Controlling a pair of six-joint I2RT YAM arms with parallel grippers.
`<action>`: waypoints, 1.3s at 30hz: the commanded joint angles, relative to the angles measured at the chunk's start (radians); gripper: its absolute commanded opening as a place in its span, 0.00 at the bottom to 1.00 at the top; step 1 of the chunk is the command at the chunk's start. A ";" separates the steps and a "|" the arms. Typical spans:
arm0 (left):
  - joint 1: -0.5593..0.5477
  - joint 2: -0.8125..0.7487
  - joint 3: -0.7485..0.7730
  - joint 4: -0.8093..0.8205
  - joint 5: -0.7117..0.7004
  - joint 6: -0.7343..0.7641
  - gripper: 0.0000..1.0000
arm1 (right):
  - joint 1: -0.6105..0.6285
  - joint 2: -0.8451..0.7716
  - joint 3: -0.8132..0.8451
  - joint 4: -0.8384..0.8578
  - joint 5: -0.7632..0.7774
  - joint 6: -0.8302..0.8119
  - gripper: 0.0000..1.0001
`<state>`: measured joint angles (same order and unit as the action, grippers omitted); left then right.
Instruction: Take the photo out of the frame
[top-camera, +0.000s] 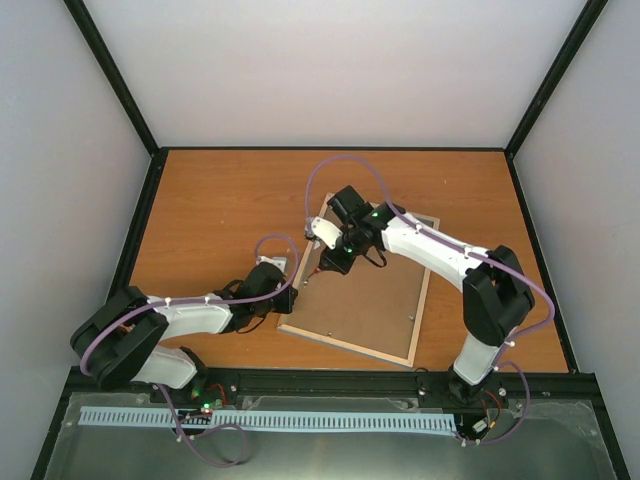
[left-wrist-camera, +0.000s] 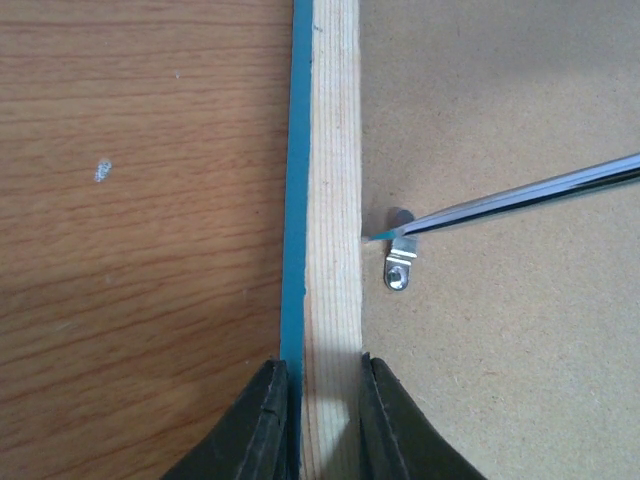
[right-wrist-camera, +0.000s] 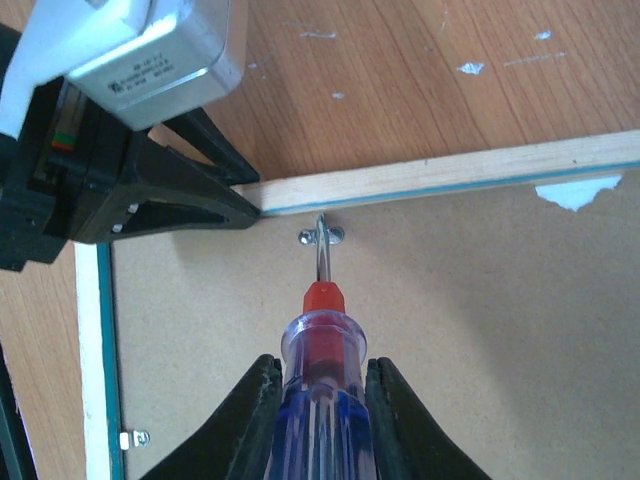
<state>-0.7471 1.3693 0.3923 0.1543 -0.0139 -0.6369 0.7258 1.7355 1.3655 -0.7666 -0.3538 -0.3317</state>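
The frame (top-camera: 345, 346) lies face down on the table, its pale wood rim (left-wrist-camera: 332, 200) and turquoise edge showing round a brown backing board (top-camera: 370, 300). The photo is hidden beneath that board. My left gripper (left-wrist-camera: 325, 375) is shut on the frame's left rim, one finger on each side of the wood. My right gripper (right-wrist-camera: 323, 375) is shut on a screwdriver (right-wrist-camera: 322, 340) with a clear blue handle and red collar. Its tip (left-wrist-camera: 385, 236) rests on a small metal clip (right-wrist-camera: 322, 236) screwed to the board just inside the rim, close to the left gripper's fingers (right-wrist-camera: 200, 190).
Another metal clip (right-wrist-camera: 133, 438) sits by the frame's adjoining side, and one more (top-camera: 412, 318) on the right side. White flecks (right-wrist-camera: 470, 68) dot the wooden table (top-camera: 220, 210). Black enclosure posts (top-camera: 150, 190) and grey walls bound the table.
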 joint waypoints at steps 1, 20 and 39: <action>-0.012 -0.034 -0.004 0.005 0.047 -0.027 0.01 | 0.007 -0.066 -0.042 -0.082 0.076 -0.027 0.03; -0.004 -0.041 0.189 -0.189 -0.009 0.012 0.49 | -0.302 -0.413 -0.326 0.100 -0.142 -0.039 0.03; 0.089 0.382 0.559 -0.369 -0.038 0.152 0.40 | -0.438 -0.541 -0.477 0.228 -0.318 -0.038 0.04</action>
<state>-0.6628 1.7210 0.9249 -0.1635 -0.0563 -0.5201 0.2920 1.1854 0.8814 -0.5674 -0.6235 -0.3584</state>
